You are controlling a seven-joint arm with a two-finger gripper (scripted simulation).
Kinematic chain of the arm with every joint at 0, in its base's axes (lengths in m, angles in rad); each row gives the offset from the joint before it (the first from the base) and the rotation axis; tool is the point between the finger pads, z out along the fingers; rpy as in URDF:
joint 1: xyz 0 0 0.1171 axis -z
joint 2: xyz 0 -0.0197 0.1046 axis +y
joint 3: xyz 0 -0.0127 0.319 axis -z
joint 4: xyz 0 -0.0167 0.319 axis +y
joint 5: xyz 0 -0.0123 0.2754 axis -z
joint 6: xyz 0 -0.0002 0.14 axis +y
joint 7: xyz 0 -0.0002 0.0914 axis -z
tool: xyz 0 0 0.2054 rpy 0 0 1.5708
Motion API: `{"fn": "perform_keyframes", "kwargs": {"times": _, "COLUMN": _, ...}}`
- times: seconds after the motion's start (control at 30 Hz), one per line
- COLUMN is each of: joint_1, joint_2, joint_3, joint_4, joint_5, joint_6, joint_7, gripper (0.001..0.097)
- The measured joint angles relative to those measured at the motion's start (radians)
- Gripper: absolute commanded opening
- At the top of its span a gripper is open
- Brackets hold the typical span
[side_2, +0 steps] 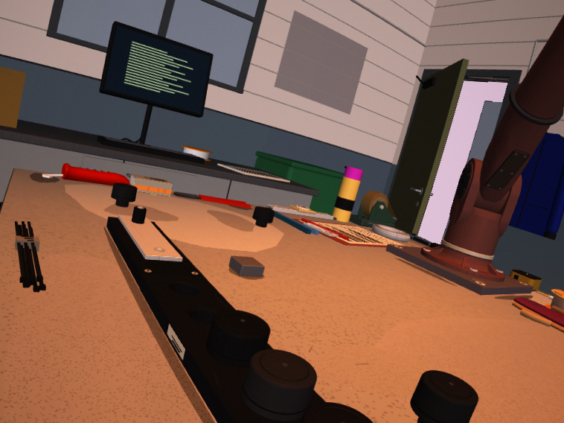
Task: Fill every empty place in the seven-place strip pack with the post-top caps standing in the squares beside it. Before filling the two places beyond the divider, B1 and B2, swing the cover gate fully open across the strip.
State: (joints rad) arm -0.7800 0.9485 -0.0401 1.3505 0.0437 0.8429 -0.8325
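Observation:
The black strip pack [191, 296] runs from the table's near edge toward the far left. Three black caps sit in its near places, the furthest of them here [239, 335] and the middle one here [279, 383]. Two empty round places [184, 288] show beyond them. The grey cover gate [149, 239] lies along the strip's far end, with a black knob [139, 214] at its far tip. Loose caps stand on the table at the near right [444, 396], far left [123, 194] and far middle [263, 215]. The arm's base [473, 228] stands at the right. The gripper is out of view.
Behind the table a counter carries a monitor [157, 68] and a green box [300, 175]. A small grey block [246, 265] lies right of the strip. Black rods [28, 255] lie at the left. A red tool [93, 174] and a yellow-pink cylinder [347, 193] line the far edge.

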Motion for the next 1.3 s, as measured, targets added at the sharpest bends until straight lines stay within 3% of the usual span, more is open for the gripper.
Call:
{"fn": "perform_keyframes", "kwargs": {"times": 0.7, "joint_1": 0.000, "joint_2": 0.000, "joint_3": 0.000, "joint_4": 0.000, "joint_5": 0.000, "joint_6": 0.000, "joint_7": 0.000, "gripper": 0.0085}}
{"fn": "perform_keyframes", "kwargs": {"times": 0.93, "joint_1": 0.000, "joint_2": -0.005, "joint_3": 0.000, "joint_4": 0.000, "joint_5": -0.001, "joint_6": 0.010, "joint_7": 0.000, "gripper": 0.0080}}
{"fn": "perform_keyframes", "kwargs": {"times": 1.3, "joint_1": 0.000, "joint_2": -0.056, "joint_3": 0.000, "joint_4": -0.026, "joint_5": -0.005, "joint_6": 0.081, "joint_7": 0.004, "gripper": 0.0080}}
